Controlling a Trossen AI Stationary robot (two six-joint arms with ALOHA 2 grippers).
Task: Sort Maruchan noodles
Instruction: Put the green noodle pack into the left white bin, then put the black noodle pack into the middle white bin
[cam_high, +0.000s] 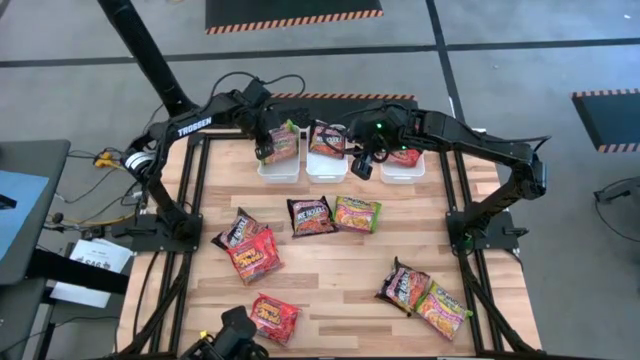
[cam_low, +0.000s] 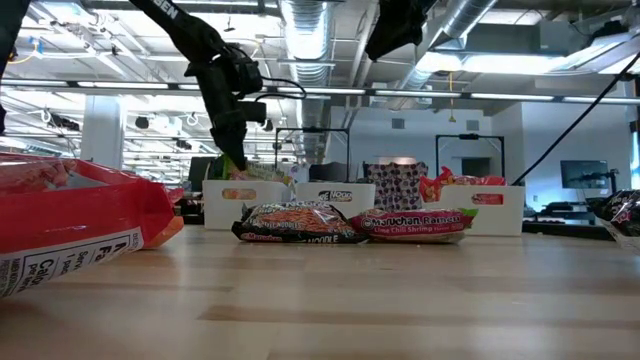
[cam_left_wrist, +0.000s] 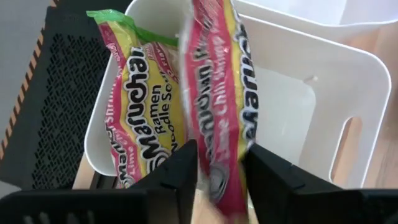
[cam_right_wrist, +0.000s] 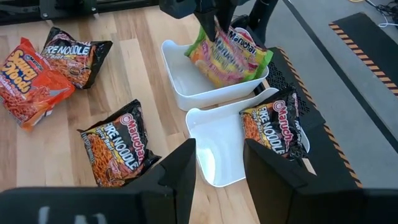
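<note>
Three white trays stand at the table's far edge: left (cam_high: 278, 172), middle (cam_high: 327, 170), right (cam_high: 402, 172). My left gripper (cam_left_wrist: 222, 155) hangs open over the left tray (cam_left_wrist: 311, 93), pointing steeply down. A green-yellow Maruchan packet (cam_left_wrist: 214, 118) stands upright between its fingers. A second green-yellow packet (cam_left_wrist: 134, 106) leans on the tray's wall. A dark packet (cam_right_wrist: 270, 127) leans in the middle tray, and a red packet (cam_high: 403, 157) lies in the right tray. My right gripper (cam_right_wrist: 221, 149) hovers open above the middle tray with nothing between its fingers. My left gripper has its two fingers (cam_left_wrist: 180, 174) on either side of the green-yellow packet's upper part, coming from above. The packet shows blurred, and I cannot tell whether the fingers touch it.
Several loose packets lie on the wooden table: a dark one (cam_high: 311, 215) and a green-yellow one (cam_high: 357, 214) in the middle, dark (cam_high: 237, 228) and red (cam_high: 257, 253) ones at the left, a red one (cam_high: 273, 317) near the front, two (cam_high: 404, 286) (cam_high: 443, 308) at the right.
</note>
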